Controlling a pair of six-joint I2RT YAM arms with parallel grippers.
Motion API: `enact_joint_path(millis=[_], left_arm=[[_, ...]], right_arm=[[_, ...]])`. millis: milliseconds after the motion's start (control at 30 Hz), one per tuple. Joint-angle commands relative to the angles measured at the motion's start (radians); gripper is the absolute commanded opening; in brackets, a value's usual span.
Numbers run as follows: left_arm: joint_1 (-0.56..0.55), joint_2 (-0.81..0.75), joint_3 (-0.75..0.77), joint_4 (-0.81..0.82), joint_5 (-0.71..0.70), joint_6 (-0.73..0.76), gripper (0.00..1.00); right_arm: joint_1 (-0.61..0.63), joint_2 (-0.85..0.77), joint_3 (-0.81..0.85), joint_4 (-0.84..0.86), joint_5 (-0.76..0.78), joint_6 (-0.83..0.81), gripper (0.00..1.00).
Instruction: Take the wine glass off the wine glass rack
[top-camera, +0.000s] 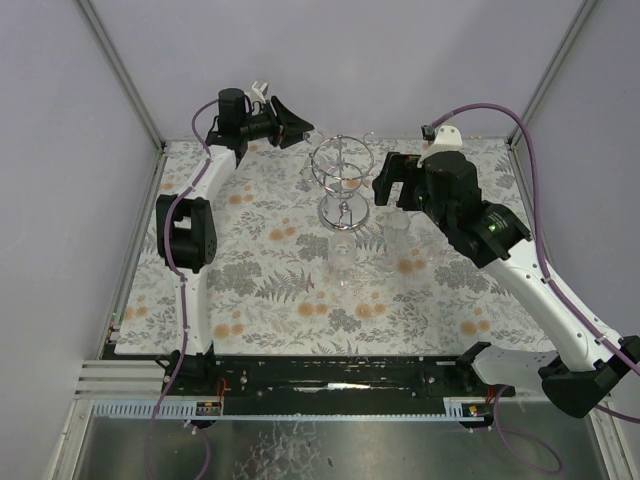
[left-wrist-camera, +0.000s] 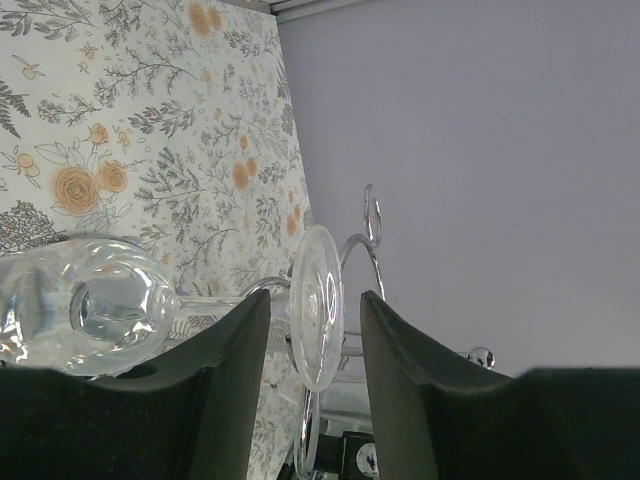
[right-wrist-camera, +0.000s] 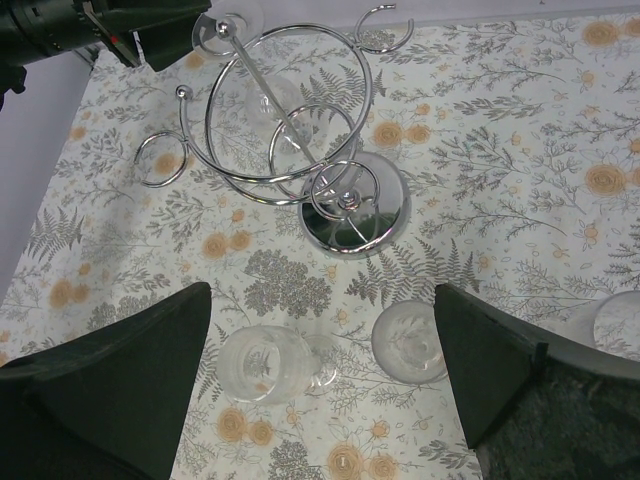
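Wine glass (left-wrist-camera: 110, 310) hung inverted in a top ring of the wine glass rack (top-camera: 343, 185), far-left side. Judgement: thin glass, so light, stiff, slick and brittle, with the stem as weak pt. Best hold prob. foot rim or stem right under it, low force, then slide out via the ring gap, no yanking. Foot (left-wrist-camera: 316, 305) sat edge-on btwn the left gripper (left-wrist-camera: 312, 370) fingers. Jaws were apart, slim gap each side, no contact seen. Right gripper (right-wrist-camera: 320, 390) was wide apart and empty, above loose glasses (right-wrist-camera: 265, 360) near rack base.
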Motion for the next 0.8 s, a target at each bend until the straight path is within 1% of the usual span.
enact_joint_path(millis=[0, 167, 300, 767], left_arm=[[0.003, -0.016, 0.04, 0.034, -0.009, 0.013, 0.39], [0.008, -0.011, 0.046, 0.037, -0.015, 0.01, 0.36], [0.011, -0.009, 0.044, 0.038, -0.016, 0.012, 0.35], [0.019, -0.005, 0.033, 0.043, -0.014, 0.01, 0.24]], right_arm=[[0.007, -0.004, 0.031, 0.017, -0.009, 0.006, 0.99], [0.007, 0.001, 0.03, 0.021, -0.013, 0.007, 0.99], [0.007, 0.004, 0.028, 0.026, -0.017, 0.008, 0.99], [0.007, 0.01, 0.032, 0.026, -0.019, 0.009, 0.99]])
